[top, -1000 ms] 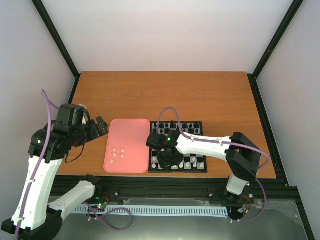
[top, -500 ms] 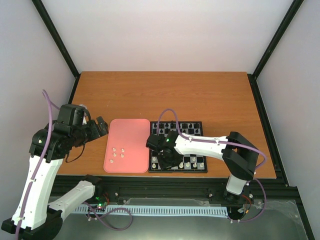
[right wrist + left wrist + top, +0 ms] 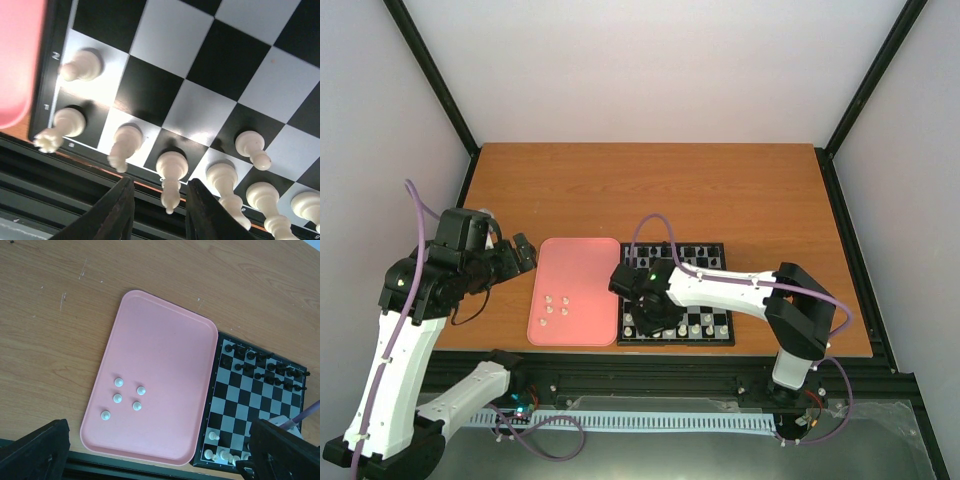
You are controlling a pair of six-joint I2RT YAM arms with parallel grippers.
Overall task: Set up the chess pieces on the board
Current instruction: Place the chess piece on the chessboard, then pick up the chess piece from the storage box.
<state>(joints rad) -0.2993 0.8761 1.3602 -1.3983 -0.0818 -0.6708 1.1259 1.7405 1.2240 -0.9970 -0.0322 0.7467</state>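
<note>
Inside right gripper (image 3: 160,200), white piece (image 3: 171,169) untouched; overhead view hides it.

Board (image 3: 240,405): black and silvery-white checks, thin black border. Chessmen: cream-white set (image 3: 172,167), glossy, on dark and light squares alike; black set (image 3: 228,347), matt. Tray (image 3: 160,340): plain pink, unpatterned, with a few cream-white pieces. Bench (image 3: 650,190): orange-brown wood grain, faint pale scuffs. Arms (image 3: 720,290): white shells, black joints. Cables (image 3: 417,215): purple. Walls (image 3: 650,70): pale lilac-white. Frame posts (image 3: 430,75): black.
</note>
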